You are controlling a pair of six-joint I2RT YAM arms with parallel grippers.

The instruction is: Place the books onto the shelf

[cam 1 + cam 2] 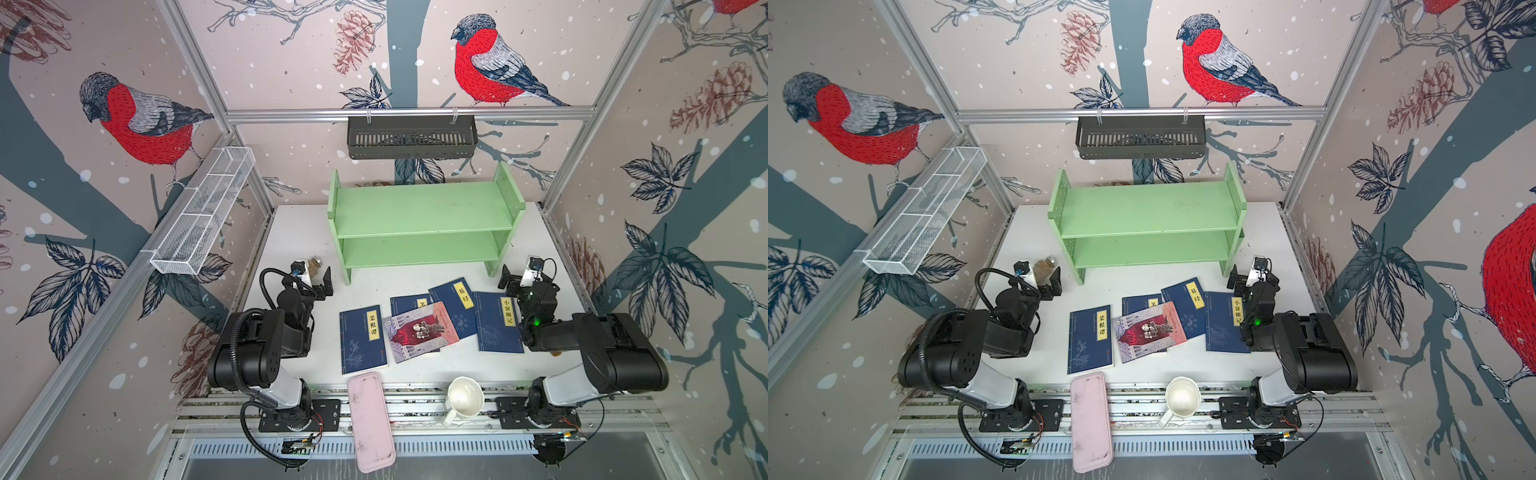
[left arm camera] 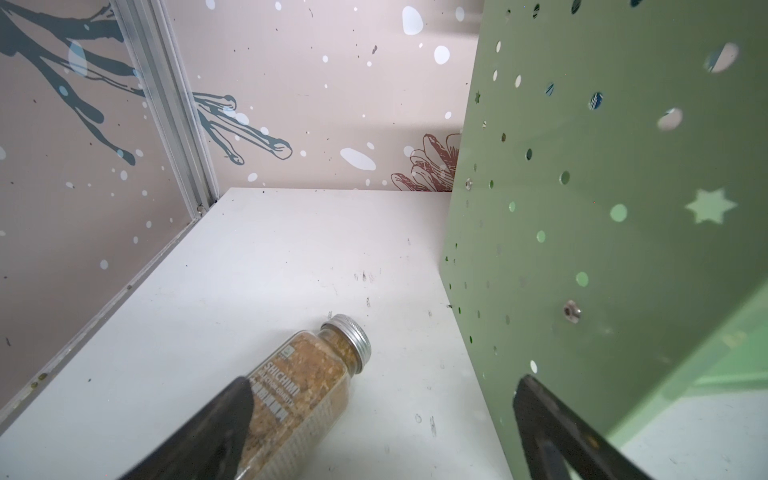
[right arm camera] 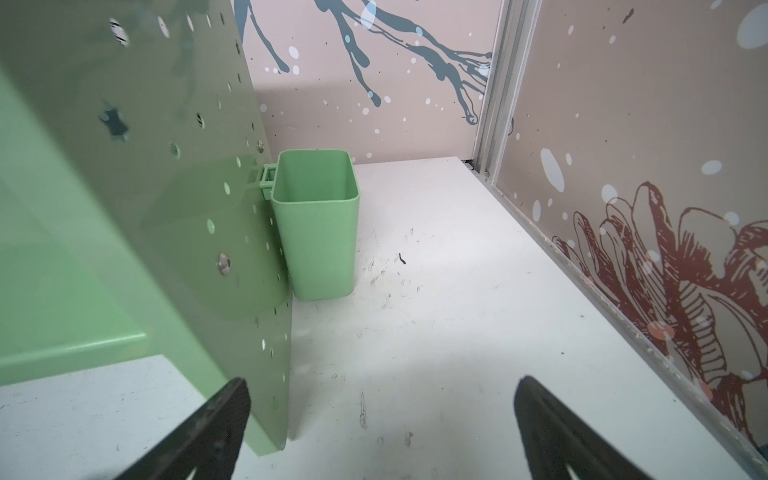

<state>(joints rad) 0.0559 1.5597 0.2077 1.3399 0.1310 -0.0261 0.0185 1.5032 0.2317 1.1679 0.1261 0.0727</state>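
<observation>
Read the white desk (image 1: 299,232) as a dial, with 6 o'clock at the arm bases. Between 6 and 7 o'clock a pink flat case (image 1: 370,419), a smudged rounded oblong, overhangs the front rail. At 5 o'clock a glossy white mug (image 1: 463,399) sits on that rail.

All five books (image 1: 1150,330), thin matte paperbacks, lie flat across the middle of the desk. The leftmost navy book (image 1: 362,340) lies alone toward 8 o'clock. The red-and-grey illustrated book (image 1: 419,332) lies at the centre, on top of a second navy book (image 1: 403,306) and a corner of a third navy book (image 1: 455,305). The fourth navy book (image 1: 496,324) lies toward 4 o'clock, its far edge hidden under the right arm. Each navy cover carries a yellow title strip.

At 9 to 10 o'clock the left tool (image 2: 385,380) is spread wide. One finger crosses in front of a clear spice bottle (image 2: 307,390) lying on its side, which has a ribbed silver cap and ochre flakes inside. I cannot tell whether they touch. At 3 o'clock the right tool (image 3: 383,379) is likewise spread wide, over bare desk.

At 12 o'clock stands the shelf (image 1: 424,208), pale green painted wood with two tiers. Its side panels are pierced with round holes and star cut-outs. A green plastic cup (image 3: 316,224) hooks onto its right panel.

Beyond the shelf a black slotted basket (image 1: 411,137) hangs at 12 o'clock and a white wire mesh basket (image 1: 203,212) at 10.
</observation>
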